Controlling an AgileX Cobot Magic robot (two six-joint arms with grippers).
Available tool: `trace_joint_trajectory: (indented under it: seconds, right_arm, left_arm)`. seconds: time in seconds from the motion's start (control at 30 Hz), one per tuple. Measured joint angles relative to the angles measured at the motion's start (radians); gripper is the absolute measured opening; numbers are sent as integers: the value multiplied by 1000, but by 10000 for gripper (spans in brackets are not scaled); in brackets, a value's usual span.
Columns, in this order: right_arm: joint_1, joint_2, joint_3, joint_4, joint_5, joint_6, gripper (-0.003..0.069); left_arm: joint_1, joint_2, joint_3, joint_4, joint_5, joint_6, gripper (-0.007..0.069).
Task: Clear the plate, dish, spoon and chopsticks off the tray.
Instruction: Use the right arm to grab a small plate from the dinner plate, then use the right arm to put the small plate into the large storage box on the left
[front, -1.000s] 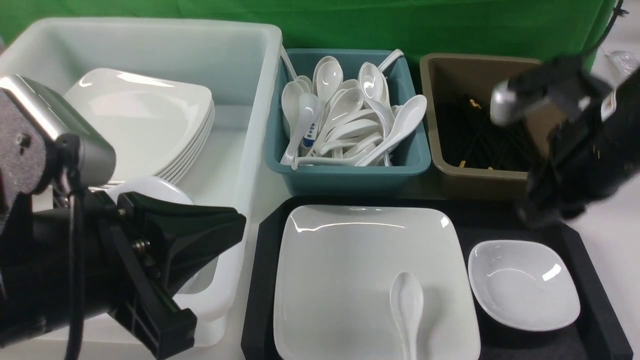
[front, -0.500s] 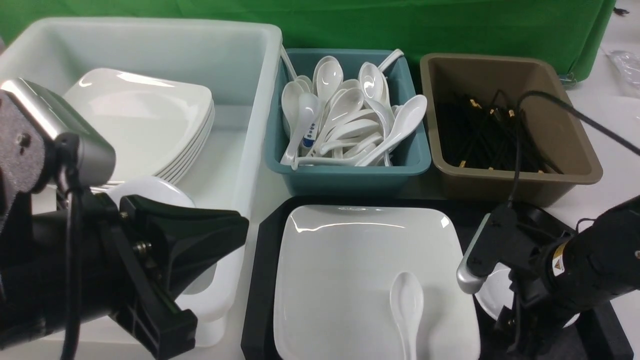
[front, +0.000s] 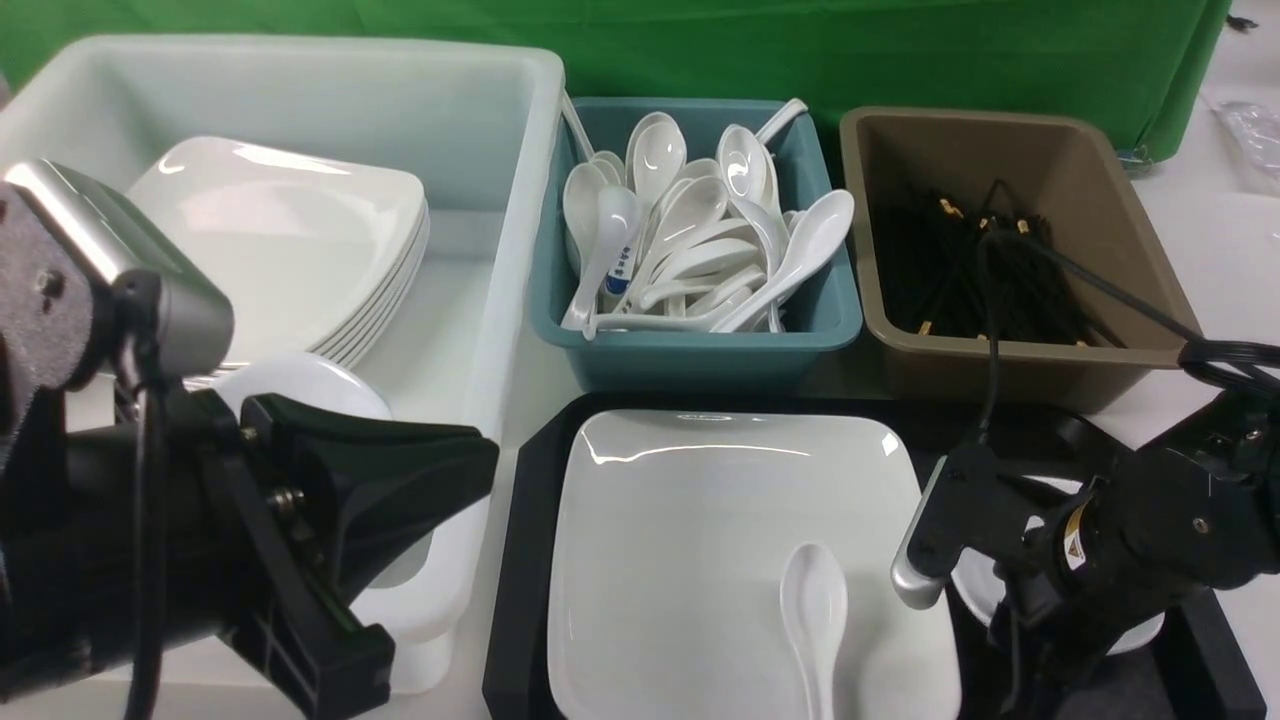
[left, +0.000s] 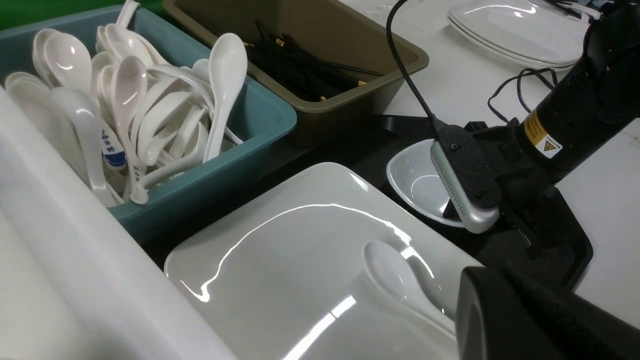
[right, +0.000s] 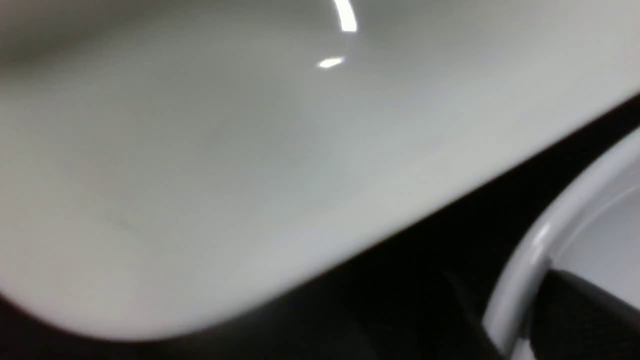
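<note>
The large white plate lies on the black tray with the plain white spoon on its near right part. The small dish sits on the tray right of the plate, mostly hidden by my right arm. My right gripper is down at the dish. In the right wrist view its jaws stand astride the dish rim, with one finger inside the dish. No chopsticks show on the tray. My left gripper is closed and empty, left of the tray by the tub; its finger shows near the spoon.
A white tub at left holds stacked plates and a round dish. A teal bin holds several spoons. A brown bin holds black chopsticks. My right arm's cable crosses it. More plates lie on the table.
My right arm has come down from above the brown bin onto the dish on the tray, then shifted a little left. My left arm has barely moved.
</note>
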Motion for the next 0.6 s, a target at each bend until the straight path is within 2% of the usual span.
trace_joint_trajectory:
  seconds: [0.13, 0.3, 0.37, 0.5, 0.6]
  right_arm:
    - [9, -25, -12, -19, 44, 33, 219]
    - [98, -150, -103, -14, 254, 146, 66]
    - [168, -213, -181, -6, 373, 217, 60]
    - [302, -267, -347, -6, 441, 259, 60]
    - [423, -249, -508, -6, 429, 233, 60]
  left_arm:
    - [0, -29, 0, 32, 14, 0, 17]
    - [0, -105, 0, 108, 63, -35, 17]
    - [0, -152, 0, 180, 82, -124, 17]
    - [0, -212, -9, 361, 150, -292, 17]
    - [0, -259, -49, 596, 284, -507, 17]
